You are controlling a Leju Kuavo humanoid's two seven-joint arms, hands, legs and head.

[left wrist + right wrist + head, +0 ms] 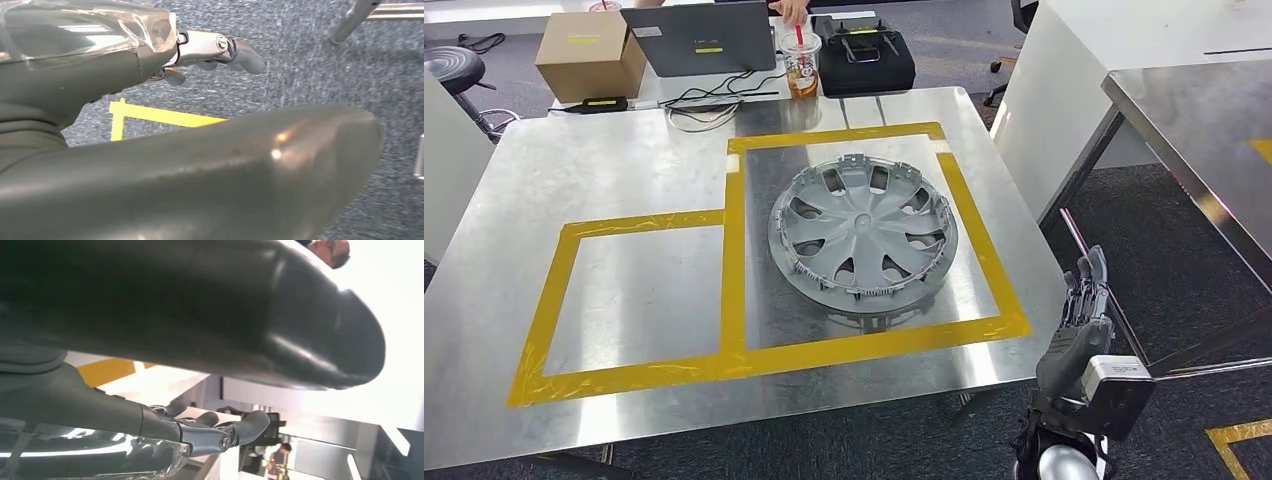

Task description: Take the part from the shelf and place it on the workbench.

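Head view: the part (862, 226), a grey plastic wheel cover, lies flat on the metal workbench (554, 190), face down, inside the larger rectangle of yellow tape (734, 290).
Part contact: nothing touches the wheel cover; its rim sits within the tape border on all sides.
Right hand (1082, 325): off the bench's near right corner, over the dark carpet, fingers extended and apart, holding nothing, well apart from the part.
Right wrist view: the thick thumb crosses the picture; the darker fingers (220, 432) are stretched out and slightly spread with nothing between them.
Left hand (200, 52): seen in the left wrist view over grey carpet with a yellow floor marking (150, 116); the thumb is large in the foreground, the fingers (245, 54) are loosely extended and released, with nothing in them.
Bench, far edge: a grey laptop (699, 38), a cardboard box (589, 52), a cup with a red straw (802, 65) and a black case (864, 58) stand beyond the taped area, with black cables (714, 100) trailing onto the metal.
Surroundings: a second metal table (1204, 130) stands to the right.
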